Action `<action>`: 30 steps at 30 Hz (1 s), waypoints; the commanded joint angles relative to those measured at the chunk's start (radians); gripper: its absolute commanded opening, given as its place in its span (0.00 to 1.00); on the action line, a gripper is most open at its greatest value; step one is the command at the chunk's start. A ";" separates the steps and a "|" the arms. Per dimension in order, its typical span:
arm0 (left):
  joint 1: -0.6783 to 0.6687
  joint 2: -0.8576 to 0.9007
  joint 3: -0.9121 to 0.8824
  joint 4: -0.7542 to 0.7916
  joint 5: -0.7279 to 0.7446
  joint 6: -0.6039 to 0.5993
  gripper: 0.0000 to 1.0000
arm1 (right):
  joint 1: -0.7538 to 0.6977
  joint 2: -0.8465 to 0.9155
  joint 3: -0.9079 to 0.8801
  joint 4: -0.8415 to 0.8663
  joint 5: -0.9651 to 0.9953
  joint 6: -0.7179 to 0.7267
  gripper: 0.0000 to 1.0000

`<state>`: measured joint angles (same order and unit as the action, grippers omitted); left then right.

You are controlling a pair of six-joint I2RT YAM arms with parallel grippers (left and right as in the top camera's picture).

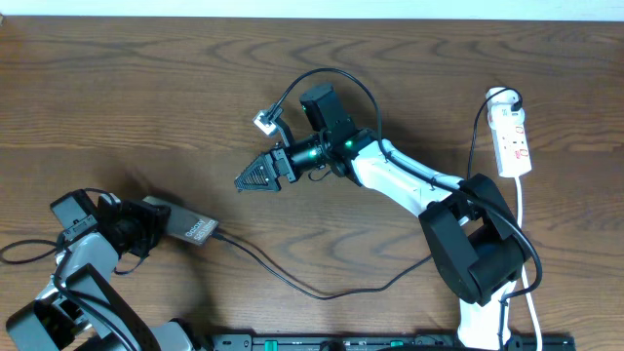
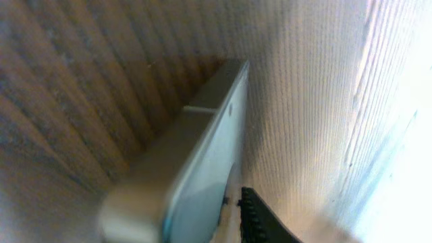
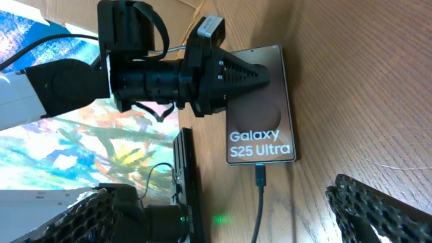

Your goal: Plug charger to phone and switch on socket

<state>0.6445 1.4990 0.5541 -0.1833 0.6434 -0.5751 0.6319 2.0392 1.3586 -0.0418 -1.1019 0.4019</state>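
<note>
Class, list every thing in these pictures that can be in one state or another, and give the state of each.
phone: tilted, face up, charger at its bottom edge.
charger: plug tip against the phone's port, apparently plugged in.
socket: white plug in one end; switch position too small to tell.
left gripper: over the phone's other end; open or shut unclear.
right gripper: open, holding nothing.

Right claw [image 1: 244,178] spread wide (left claw's [image 3: 264,73] gap small).
</note>
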 commanded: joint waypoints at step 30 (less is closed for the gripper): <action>0.002 0.000 0.006 -0.080 -0.009 0.003 0.82 | -0.008 -0.008 0.017 -0.023 -0.003 -0.006 0.99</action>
<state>0.6445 1.4826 0.5800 -0.2295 0.6941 -0.5755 0.6319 2.0392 1.3586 -0.0616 -1.1019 0.4019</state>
